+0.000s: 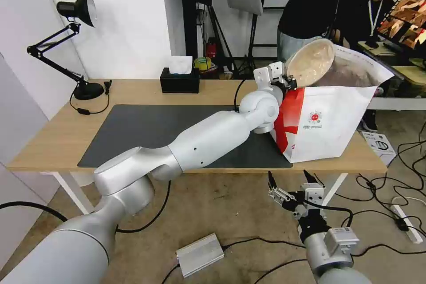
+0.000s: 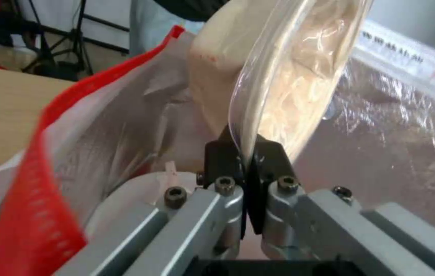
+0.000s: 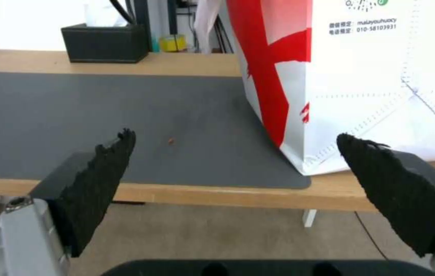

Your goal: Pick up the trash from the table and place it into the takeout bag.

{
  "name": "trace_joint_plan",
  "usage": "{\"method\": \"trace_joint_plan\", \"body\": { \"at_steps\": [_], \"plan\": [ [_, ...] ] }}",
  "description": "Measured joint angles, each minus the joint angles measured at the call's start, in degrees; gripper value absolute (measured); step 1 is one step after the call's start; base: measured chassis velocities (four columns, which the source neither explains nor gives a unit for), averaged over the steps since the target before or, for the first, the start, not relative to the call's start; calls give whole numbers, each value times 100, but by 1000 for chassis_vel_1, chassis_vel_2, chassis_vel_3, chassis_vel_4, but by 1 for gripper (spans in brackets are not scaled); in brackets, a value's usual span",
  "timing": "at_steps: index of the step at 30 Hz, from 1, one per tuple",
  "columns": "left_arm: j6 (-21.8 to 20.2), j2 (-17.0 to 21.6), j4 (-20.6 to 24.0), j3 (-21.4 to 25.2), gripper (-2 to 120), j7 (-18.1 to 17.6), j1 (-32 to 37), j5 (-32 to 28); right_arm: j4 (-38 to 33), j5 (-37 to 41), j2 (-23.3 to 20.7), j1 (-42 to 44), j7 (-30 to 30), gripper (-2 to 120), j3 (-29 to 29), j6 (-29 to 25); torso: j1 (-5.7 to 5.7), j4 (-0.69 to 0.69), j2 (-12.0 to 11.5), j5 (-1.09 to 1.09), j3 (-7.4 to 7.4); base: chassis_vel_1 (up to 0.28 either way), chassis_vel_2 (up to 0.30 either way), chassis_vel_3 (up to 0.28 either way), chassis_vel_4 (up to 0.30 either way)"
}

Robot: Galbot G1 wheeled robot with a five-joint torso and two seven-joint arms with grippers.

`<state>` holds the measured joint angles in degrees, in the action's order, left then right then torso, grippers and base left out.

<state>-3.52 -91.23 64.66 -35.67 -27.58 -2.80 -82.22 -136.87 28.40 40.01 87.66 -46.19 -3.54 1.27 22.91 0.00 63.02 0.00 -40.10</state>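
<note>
The left gripper (image 1: 289,82) pinches the rim of the beige paper-pulp bowl (image 1: 309,63), tilted on edge above the open red-and-white takeout bag (image 1: 328,124). The bag stands on the light-wood table (image 1: 57,128). The right gripper (image 1: 290,182) hangs in front of the table's front edge, jaws spread wide and holding nothing.

A mat (image 1: 146,131) lies along the middle of the table (image 1: 49,137). The takeout bag (image 1: 328,124) stands at the table's right end, partly on the mat's right edge. A tissue box (image 1: 179,80) sits at the far edge, a desk lamp (image 1: 75,44) at the far left. A bowl (image 1: 310,63) hangs tilted over the bag's mouth.
</note>
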Motion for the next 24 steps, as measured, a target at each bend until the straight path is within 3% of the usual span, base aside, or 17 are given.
{"method": "trace_joint_plan", "body": {
  "at_steps": [13, 24],
  "plan": [
    [-9, -2, 41, -82, 0, -63, -131, 33, 0, 0, 0, 0, 0, 100, 0, 0, 0, 0, 0, 0, 0, 0, 0, 0, 0],
    [-16, 1, 99, -116, 40, -250, -194, 129, 0, 0, 0, 0, 0, 100, 0, 0, 0, 0, 0, 0, 0, 0, 0, 0, 0]
  ]
}}
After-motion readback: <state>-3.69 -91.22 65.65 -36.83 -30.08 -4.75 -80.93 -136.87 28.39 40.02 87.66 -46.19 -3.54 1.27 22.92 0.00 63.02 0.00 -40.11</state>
